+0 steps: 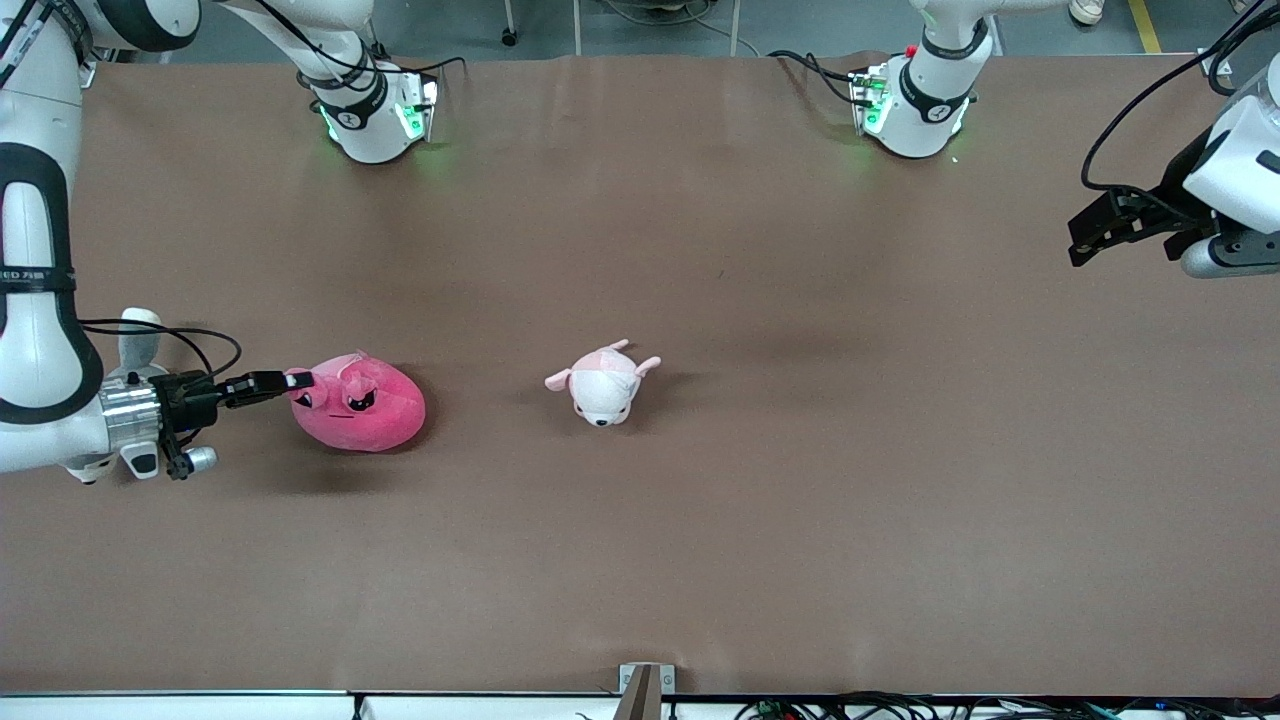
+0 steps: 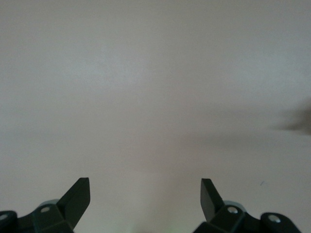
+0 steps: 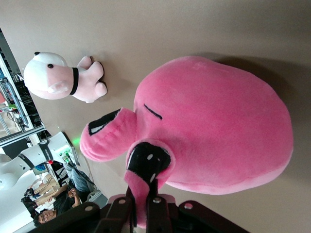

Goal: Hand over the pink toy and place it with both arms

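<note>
One pink toy [image 1: 360, 405] and one pale pink-and-white plush animal [image 1: 603, 383] lie on the brown table [image 1: 800, 520], the toy toward the right arm's end. The right gripper [image 1: 297, 381], one of two, has its fingers clamped on the toy's edge. The left gripper [image 1: 1085, 238] waits above the table's other end, fingers [image 2: 77, 196] apart.
</note>
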You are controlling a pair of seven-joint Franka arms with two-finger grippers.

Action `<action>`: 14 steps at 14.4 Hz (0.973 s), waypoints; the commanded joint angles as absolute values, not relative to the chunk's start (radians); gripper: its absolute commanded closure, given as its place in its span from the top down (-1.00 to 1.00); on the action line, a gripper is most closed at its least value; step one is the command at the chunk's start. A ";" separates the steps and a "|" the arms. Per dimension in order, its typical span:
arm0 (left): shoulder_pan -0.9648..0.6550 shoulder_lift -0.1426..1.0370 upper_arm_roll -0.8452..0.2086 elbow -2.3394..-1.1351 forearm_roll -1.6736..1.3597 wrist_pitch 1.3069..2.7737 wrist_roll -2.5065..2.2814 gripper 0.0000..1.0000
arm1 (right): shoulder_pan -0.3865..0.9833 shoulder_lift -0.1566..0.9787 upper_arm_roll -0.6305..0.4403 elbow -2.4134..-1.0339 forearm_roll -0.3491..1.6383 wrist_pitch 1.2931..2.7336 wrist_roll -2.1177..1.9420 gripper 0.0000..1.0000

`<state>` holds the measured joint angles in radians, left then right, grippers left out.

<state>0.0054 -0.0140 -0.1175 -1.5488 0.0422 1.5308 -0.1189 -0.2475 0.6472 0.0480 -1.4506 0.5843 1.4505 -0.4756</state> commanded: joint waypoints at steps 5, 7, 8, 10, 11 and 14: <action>-0.005 -0.048 -0.115 -1.577 0.028 1.537 -0.095 1.00 | -0.296 0.655 0.058 -1.427 0.588 1.477 -0.511 1.00; -0.003 -0.048 -0.118 -1.578 0.026 1.529 -0.094 1.00 | -0.296 0.644 0.057 -1.358 0.537 1.470 -0.488 1.00; -0.003 -0.048 -0.117 -1.577 0.028 1.523 -0.087 1.00 | -0.288 0.641 0.058 -1.306 0.478 1.459 -0.444 1.00; 0.003 -0.048 -0.117 -1.572 0.025 1.514 -0.078 1.00 | -0.269 0.605 0.069 -1.194 0.364 1.379 -0.324 1.00; 0.003 -0.045 -0.117 -1.571 0.025 1.514 -0.078 1.00 | -0.249 0.586 0.066 -1.162 0.345 1.355 -0.289 1.00; -0.003 -0.040 -0.118 -1.571 0.025 1.514 -0.081 1.00 | -0.191 0.485 0.066 -1.141 0.232 1.339 -0.154 1.00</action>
